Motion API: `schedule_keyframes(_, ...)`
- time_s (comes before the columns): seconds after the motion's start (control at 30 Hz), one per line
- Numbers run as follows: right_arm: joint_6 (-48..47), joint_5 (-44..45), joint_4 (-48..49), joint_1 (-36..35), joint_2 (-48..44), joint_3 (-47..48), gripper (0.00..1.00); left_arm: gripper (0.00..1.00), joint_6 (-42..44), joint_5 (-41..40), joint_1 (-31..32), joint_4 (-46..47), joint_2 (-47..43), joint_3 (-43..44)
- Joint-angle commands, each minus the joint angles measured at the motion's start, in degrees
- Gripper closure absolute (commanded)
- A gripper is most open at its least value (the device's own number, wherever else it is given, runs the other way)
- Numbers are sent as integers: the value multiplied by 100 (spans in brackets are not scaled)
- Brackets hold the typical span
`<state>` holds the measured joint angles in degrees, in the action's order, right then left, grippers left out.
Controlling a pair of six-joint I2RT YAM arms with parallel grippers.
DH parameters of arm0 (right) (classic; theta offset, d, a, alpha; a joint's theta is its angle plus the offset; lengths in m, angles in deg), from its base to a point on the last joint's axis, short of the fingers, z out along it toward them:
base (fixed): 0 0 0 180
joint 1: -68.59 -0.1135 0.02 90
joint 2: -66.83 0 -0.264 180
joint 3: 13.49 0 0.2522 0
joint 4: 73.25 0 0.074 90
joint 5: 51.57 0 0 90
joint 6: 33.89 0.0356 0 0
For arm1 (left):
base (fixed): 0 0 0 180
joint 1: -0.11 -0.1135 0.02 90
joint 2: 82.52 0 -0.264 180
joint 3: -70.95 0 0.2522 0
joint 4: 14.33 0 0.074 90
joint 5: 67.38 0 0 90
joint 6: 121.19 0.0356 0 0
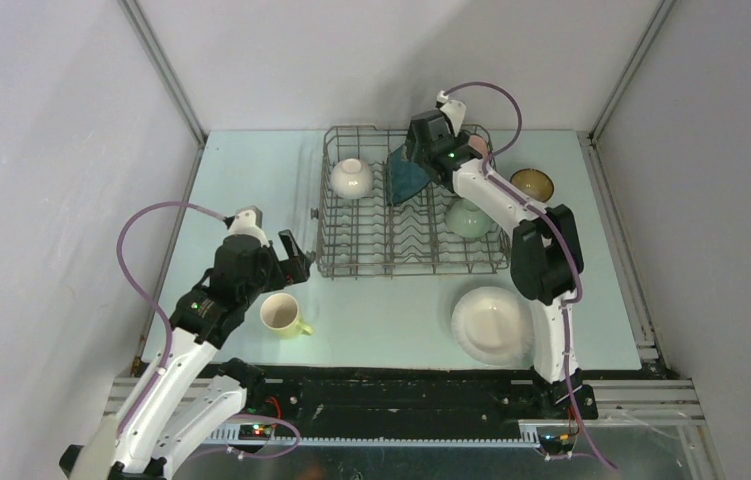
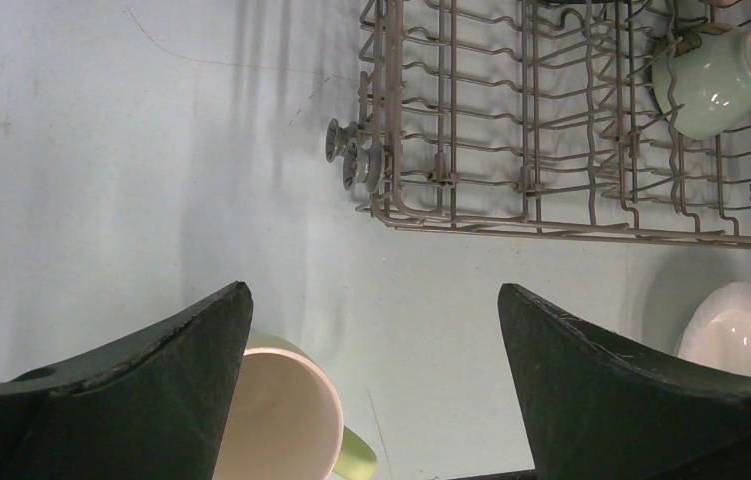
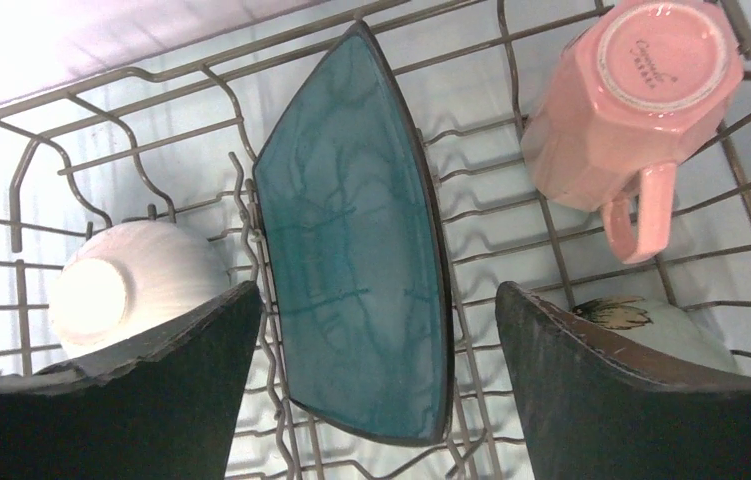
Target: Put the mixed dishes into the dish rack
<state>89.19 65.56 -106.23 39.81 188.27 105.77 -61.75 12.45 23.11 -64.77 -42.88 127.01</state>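
Right gripper (image 3: 371,290), jaws apart, hangs over the dark teal square plate (image 3: 351,250) standing at 12 o'clock in the dish rack (image 1: 411,271); left gripper (image 2: 371,290), also apart, above the yellow-green mug (image 2: 281,420): rigid, slick, breakable, likely best pinched at its rim

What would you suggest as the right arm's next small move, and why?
Probably raise the right pincer straight up, clear of the dark teal square plate. The plate stands on edge between the tines of the dish rack and the jaws stand open on either side of it, so it seems placed; a sideways exit could knock it or the pink mug beside it.
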Motion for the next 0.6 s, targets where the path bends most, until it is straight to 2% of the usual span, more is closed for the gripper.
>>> schedule_keyframes(0.0,37,-6,290,59,-594,-109,7,0,-19,77,-37,204,-58,-25)
schedule_keyframes(0.03,17,-6,273,63,-666,-122,3,0,-19,73,-41,201,-60,-27)
schedule_keyframes(0.1,-66,5,203,80,-793,-148,1,0,-16,73,-42,192,-69,-22)
schedule_keyframes(0.23,-440,-62,165,89,-1265,-444,0,0,60,133,-36,197,-98,-28)
schedule_keyframes(0.33,-738,-264,292,96,-1922,-1088,1,0,230,346,-37,272,-113,-51)
schedule_keyframes(0.43,-975,-521,362,131,-2589,-1797,1,0,378,1027,-41,485,-94,-123)
schedule_keyframes(0.57,-1079,-662,90,187,-3589,-2929,0,0,183,1542,-10,640,84,-114)
